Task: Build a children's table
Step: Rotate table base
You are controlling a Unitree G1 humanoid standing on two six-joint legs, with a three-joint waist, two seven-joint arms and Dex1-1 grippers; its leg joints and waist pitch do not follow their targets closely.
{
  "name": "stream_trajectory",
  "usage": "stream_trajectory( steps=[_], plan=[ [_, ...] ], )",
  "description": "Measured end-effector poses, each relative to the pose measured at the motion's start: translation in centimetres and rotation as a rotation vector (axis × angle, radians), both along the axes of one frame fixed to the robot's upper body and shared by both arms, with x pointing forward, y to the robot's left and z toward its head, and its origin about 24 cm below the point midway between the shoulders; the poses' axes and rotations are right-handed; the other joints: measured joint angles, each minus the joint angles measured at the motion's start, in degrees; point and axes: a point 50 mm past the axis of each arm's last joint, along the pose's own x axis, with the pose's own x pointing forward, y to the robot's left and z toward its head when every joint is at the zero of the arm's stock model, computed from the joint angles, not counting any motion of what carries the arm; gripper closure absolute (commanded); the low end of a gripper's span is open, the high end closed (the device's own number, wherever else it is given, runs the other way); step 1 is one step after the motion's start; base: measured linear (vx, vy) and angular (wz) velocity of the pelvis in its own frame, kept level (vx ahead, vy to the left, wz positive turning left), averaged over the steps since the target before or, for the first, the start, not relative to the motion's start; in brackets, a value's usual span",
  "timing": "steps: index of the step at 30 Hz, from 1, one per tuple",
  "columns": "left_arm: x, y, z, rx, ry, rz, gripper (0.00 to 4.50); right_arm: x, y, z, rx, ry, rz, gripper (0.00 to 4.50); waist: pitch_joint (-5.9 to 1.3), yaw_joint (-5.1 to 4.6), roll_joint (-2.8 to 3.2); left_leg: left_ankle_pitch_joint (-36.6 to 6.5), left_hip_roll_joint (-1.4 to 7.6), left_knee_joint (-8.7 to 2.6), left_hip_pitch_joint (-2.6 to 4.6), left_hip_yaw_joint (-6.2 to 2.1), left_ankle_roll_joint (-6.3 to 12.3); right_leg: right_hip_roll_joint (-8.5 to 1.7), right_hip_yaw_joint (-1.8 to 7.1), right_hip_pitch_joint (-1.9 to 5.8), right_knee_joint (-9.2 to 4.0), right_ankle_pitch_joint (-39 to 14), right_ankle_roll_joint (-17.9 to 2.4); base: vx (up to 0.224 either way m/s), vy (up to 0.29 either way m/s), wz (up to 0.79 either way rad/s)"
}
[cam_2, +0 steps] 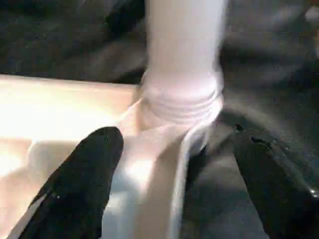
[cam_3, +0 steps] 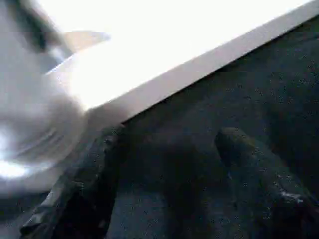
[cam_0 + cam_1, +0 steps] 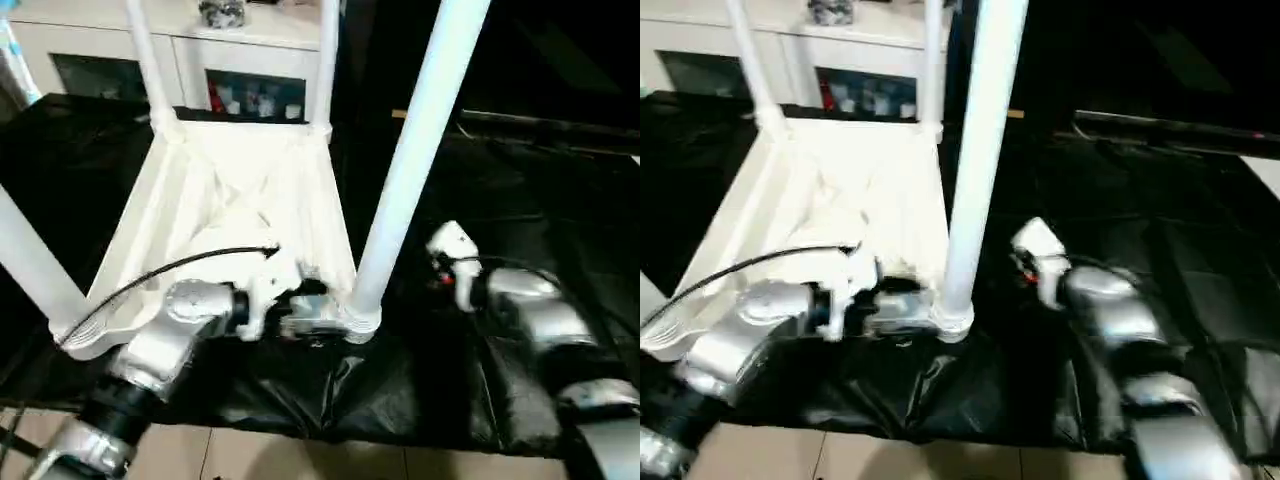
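The children's table lies upside down on the black cloth, its tabletop's white ribbed underside [image 3: 240,190] facing up. Four white legs stand in its corner sockets: far left [image 3: 145,60], far right [image 3: 325,60], near left [image 3: 30,260] and near right [image 3: 415,160]. My left gripper [image 1: 174,139] is open at the near right corner. Its black fingers [image 1: 84,184] straddle the tabletop's rim just below that leg's threaded socket [image 1: 182,99], with nothing gripped. My right gripper [image 2: 169,139] is open too, low over the cloth beside the tabletop's edge [image 2: 199,59]. Its arm [image 3: 530,310] lies right of the near right leg.
The black-draped work table [image 3: 500,200] carries everything; its front edge [image 3: 330,425] runs near my forearms, with pale floor below. A white glass-door cabinet [image 3: 240,70] stands behind the table. A black cable [image 3: 170,265] arcs over my left wrist.
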Motion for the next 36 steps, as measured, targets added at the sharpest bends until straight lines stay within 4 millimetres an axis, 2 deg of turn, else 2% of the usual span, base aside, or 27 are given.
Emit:
stream_trajectory(
  steps=[4,5,9,11,15,17,25,36],
  plan=[
    [0.7,0.2,0.2,0.016,-0.016,-0.004,0.96,-1.0,-0.9,0.0,-0.036,0.04,0.074,0.62,0.02,-0.1,0.1,0.0,0.0,0.01,0.0,0.03,0.0,-0.01,0.01,0.1,-0.01,0.0,0.0,0.0,0.0,0.0],
    [0.9,0.2,0.3,0.015,-0.012,-0.018,1.19,-1.4,-1.2,0.2,-0.046,0.044,0.095,0.51,0.03,-0.06,0.15,0.0,0.01,0.01,0.0,0.02,0.0,-0.01,-0.01,0.1,0.0,0.0,0.0,0.0,0.0,0.0],
    [0.8,0.8,-0.1,0.032,0.035,-0.057,1.28,-2.4,-2.0,0.7,-0.062,0.067,0.153,0.3,-0.04,-0.15,0.41,0.0,0.01,-0.01,0.06,0.02,0.0,-0.01,-0.02,0.14,-0.01,0.0,0.01,0.0,0.0,0.0],
    [0.6,1.0,-0.4,0.033,0.067,-0.09,1.57,-2.9,-1.9,0.7,-0.066,0.078,0.178,0.07,-0.02,-0.1,0.46,0.0,0.01,-0.01,0.06,0.02,0.0,-0.01,-0.03,0.13,-0.01,0.0,0.01,0.0,0.0,0.0],
    [0.6,1.1,-0.7,0.042,0.091,-0.117,1.73,-3.3,-1.6,0.9,-0.067,0.084,0.205,0.0,-0.02,-0.01,0.46,0.0,0.01,0.01,0.06,0.02,0.01,-0.01,-0.03,0.16,-0.02,-0.01,0.01,0.0,0.0,0.0],
    [0.7,1.3,-0.7,0.045,0.093,-0.113,2.02,-3.4,-1.6,1.1,-0.066,0.083,0.21,0.0,-0.02,0.0,0.47,0.0,0.01,0.02,0.08,0.01,0.0,-0.01,-0.03,0.18,-0.03,-0.01,0.01,0.0,0.0,0.0],
    [1.5,1.3,-0.8,0.047,0.064,-0.086,2.47,-3.9,-1.2,1.2,-0.054,0.098,0.229,0.0,-0.04,0.05,0.5,0.0,0.01,0.02,0.08,-0.02,0.01,-0.01,-0.08,0.22,-0.06,-0.02,0.02,0.0,0.0,0.0],
    [1.9,1.6,-0.8,0.079,0.08,-0.116,3.41,-4.0,-0.8,1.4,-0.052,0.105,0.236,0.0,-0.07,0.01,0.55,0.0,0.01,0.02,0.12,-0.04,0.01,-0.02,-0.11,0.25,-0.08,-0.02,0.03,0.0,0.0,0.0]
  ],
)
